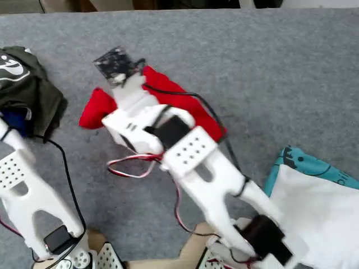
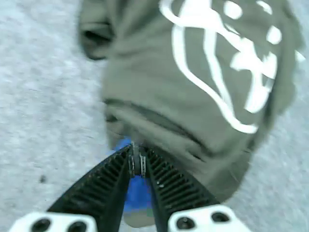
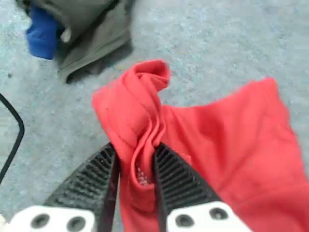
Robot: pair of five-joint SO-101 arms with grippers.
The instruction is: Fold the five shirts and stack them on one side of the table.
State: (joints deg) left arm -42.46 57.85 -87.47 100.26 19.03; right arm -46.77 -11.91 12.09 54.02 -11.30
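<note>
— Grey felt covers the bench. Where's the red shirt?
— Crumpled mid-bench, with a bunched ridge pinched tight in the right end effector.
— Risk?
— It's gripped by a bunch, not a hem, so it could lift wadded and fold crooked. The arm's cable lies across it and may snag.
— Left side?
— Left end effector is closed at the olive shirt, by the bench's left edge. I cannot tell if it nips cloth.
</note>
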